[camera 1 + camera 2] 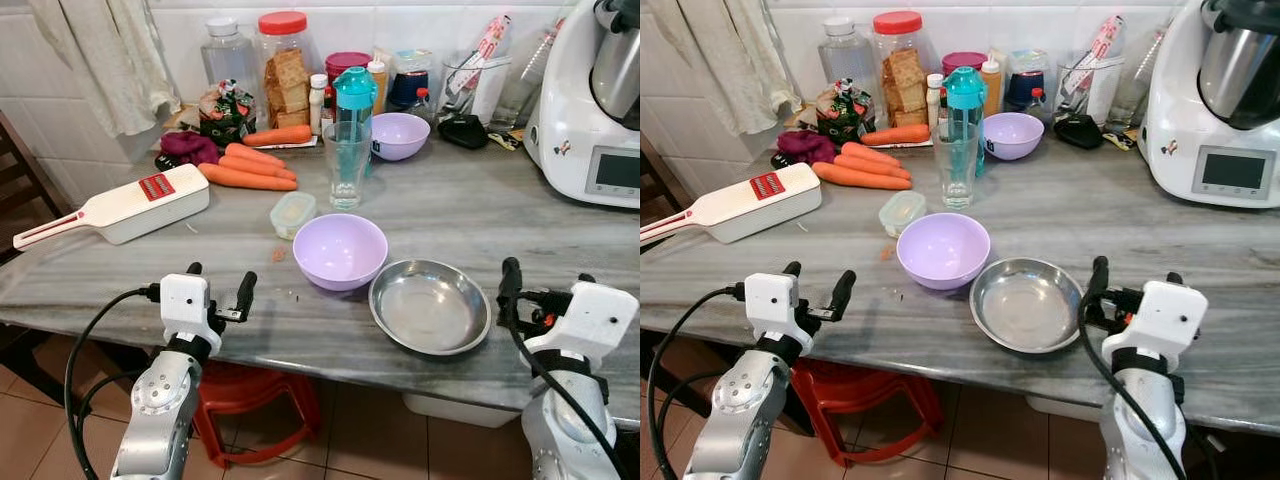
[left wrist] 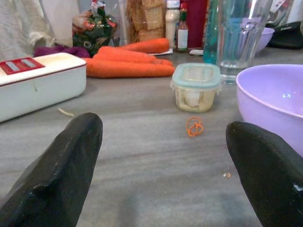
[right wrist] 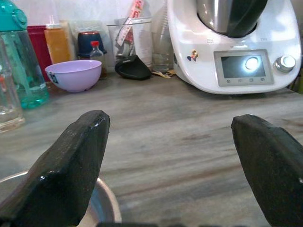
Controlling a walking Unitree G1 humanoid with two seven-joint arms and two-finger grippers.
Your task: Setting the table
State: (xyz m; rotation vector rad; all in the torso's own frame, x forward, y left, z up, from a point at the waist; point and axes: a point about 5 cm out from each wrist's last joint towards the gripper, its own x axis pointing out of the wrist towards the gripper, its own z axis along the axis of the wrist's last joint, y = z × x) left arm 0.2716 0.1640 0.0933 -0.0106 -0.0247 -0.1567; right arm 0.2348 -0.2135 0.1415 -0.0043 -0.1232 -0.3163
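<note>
No legible text, labels or numbers

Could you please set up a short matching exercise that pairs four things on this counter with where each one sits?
Things:
1. steel dish
2. small lidded container
3. carrots
4. white grater

Places:
A. far side, beside the purple cloth
B. just left of the drinking glass and the near purple bowl
C. left end of the counter, handle pointing left
D. near edge, touching the near purple bowl, next to the right gripper

Pairs: 1-D, 2-B, 3-A, 4-C
</note>
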